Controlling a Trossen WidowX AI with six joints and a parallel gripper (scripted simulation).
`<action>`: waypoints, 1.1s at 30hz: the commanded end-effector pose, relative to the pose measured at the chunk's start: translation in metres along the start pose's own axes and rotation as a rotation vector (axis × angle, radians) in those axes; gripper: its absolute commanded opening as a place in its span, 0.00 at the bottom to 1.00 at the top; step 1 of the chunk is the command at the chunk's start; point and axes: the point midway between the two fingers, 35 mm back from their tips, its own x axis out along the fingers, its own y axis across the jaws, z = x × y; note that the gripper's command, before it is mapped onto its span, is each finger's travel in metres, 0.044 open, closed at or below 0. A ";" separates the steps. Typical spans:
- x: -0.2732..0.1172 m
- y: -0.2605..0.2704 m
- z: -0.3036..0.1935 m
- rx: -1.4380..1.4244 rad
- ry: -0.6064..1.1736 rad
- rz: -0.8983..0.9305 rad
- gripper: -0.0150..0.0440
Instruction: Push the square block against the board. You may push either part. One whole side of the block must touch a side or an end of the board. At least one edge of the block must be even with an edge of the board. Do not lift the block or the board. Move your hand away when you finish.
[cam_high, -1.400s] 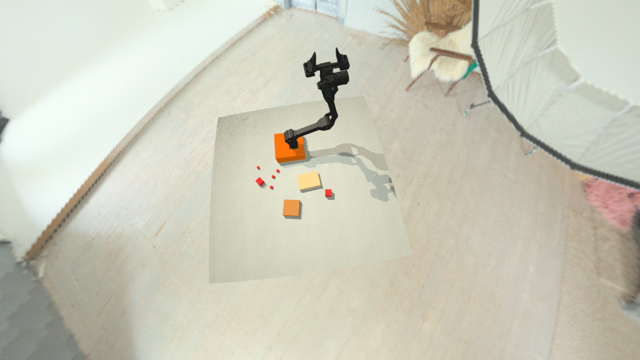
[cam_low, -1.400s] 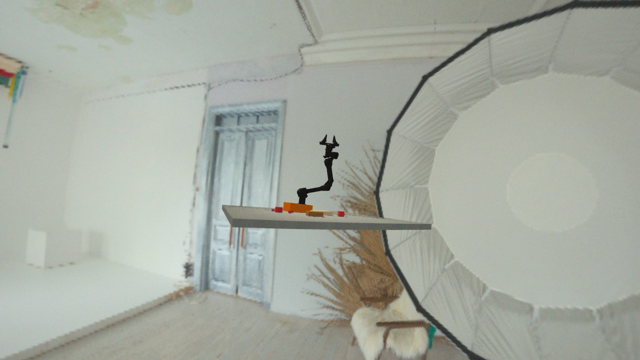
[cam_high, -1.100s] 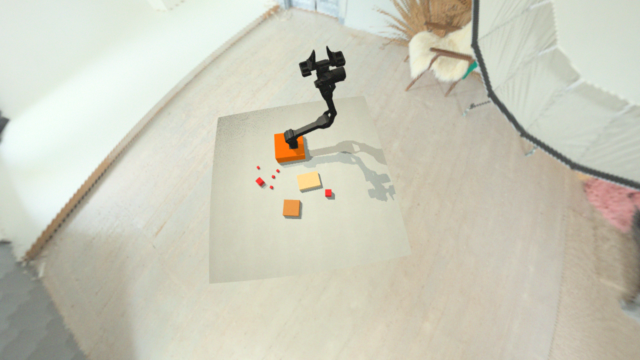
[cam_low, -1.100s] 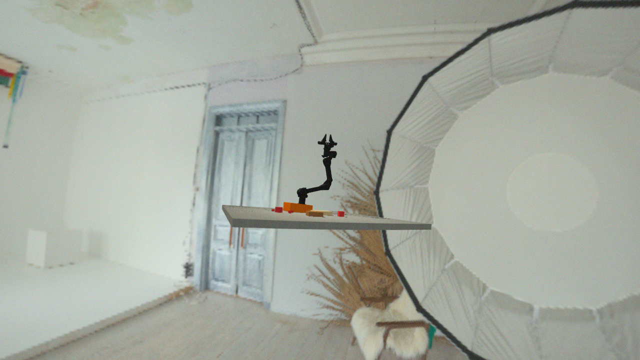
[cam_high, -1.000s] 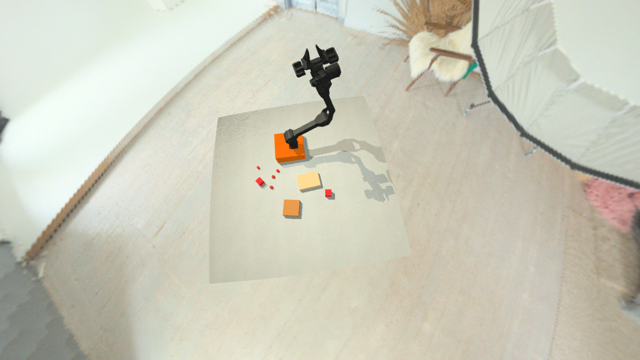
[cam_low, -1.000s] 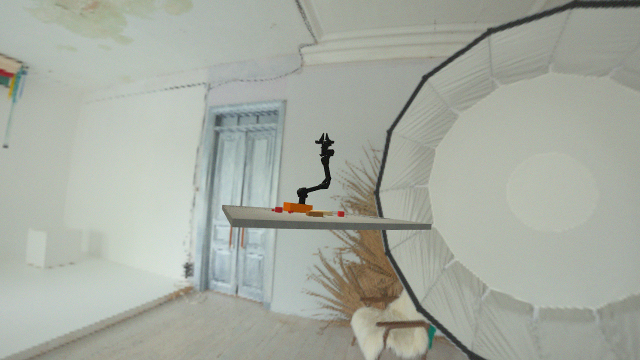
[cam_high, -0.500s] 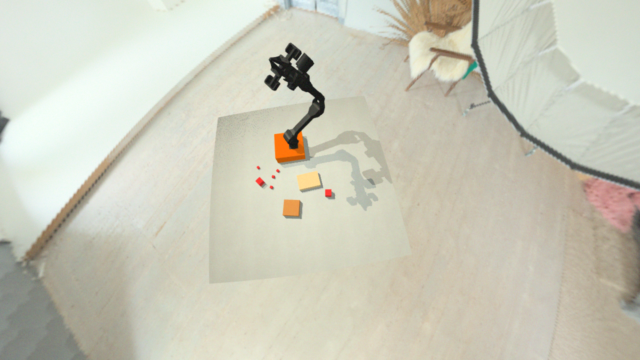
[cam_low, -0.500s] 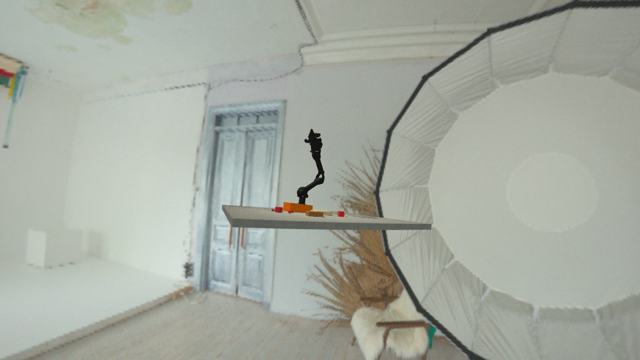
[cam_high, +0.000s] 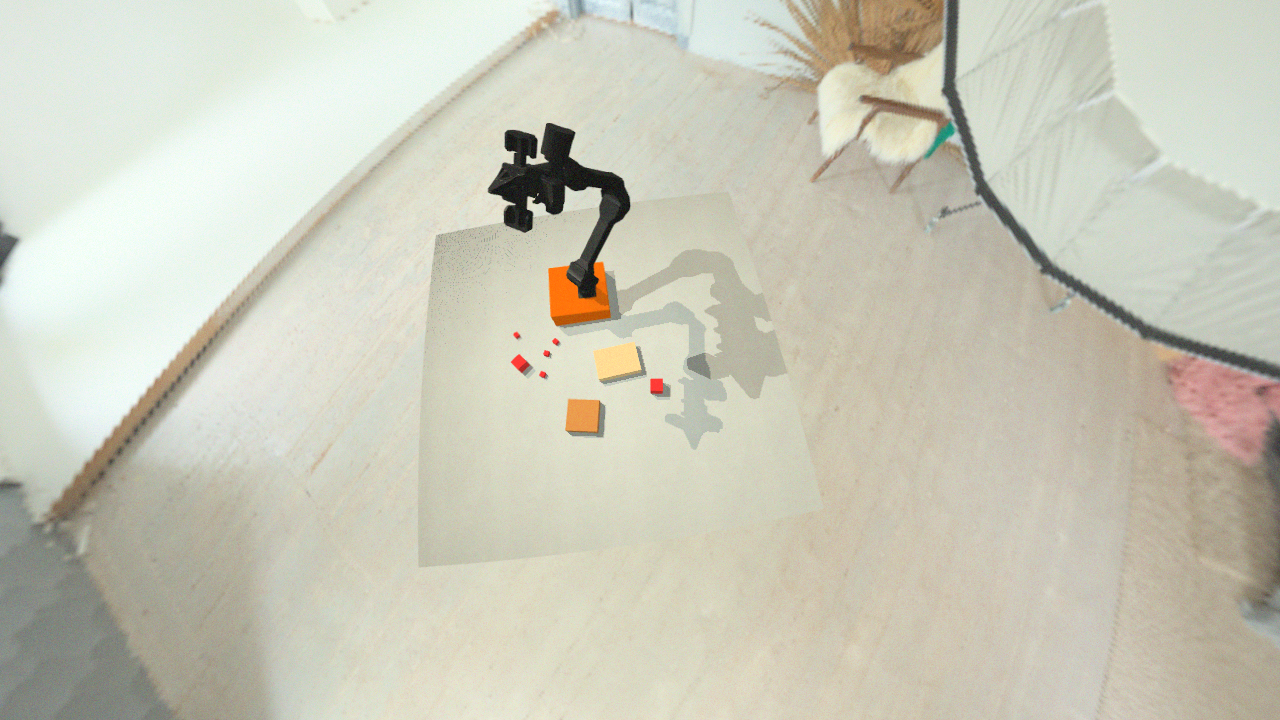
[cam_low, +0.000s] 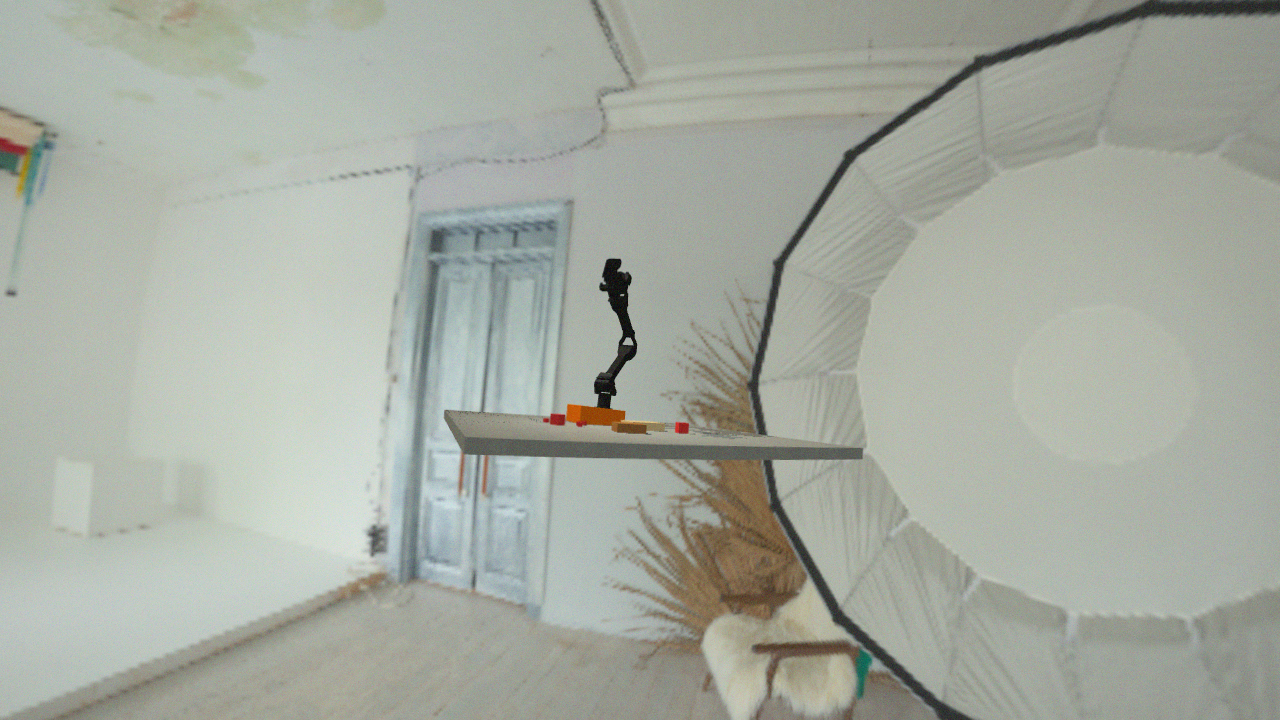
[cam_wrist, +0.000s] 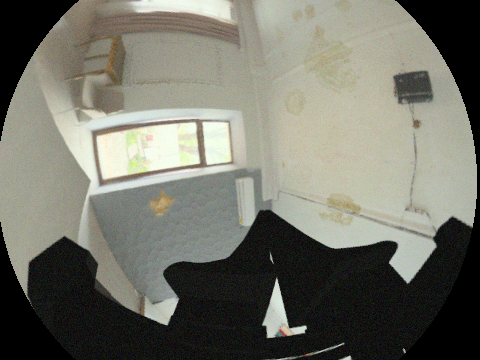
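The square block (cam_high: 583, 416) (cam_low: 629, 428), orange-brown, lies flat on the table. The board (cam_high: 617, 361) (cam_low: 655, 427) looks like the pale yellow rectangular piece, also flat. In the top view the block is below and slightly left of the board, with a clear gap between them. They do not touch, and the board looks slightly turned relative to the block. My gripper (cam_high: 491, 188) (cam_wrist: 264, 215) is shut with nothing between its fingers. It is raised high, well away from both parts. The wrist view shows only the room, neither block nor board.
A red cube (cam_high: 657, 385) (cam_low: 682, 428) stands close to the board's right end. Another red block (cam_high: 520, 363) (cam_low: 557, 419) lies left of the board, with several tiny red cubes around it. The arm stands on an orange base (cam_high: 563, 300) (cam_low: 581, 413) behind the board on the grey table (cam_high: 501, 510).
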 end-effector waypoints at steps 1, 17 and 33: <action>0.019 0.035 0.005 0.078 -0.039 0.104 0.25; 0.058 0.177 0.073 0.264 -0.235 0.530 0.25; 0.022 0.306 0.178 0.309 -0.420 0.993 0.25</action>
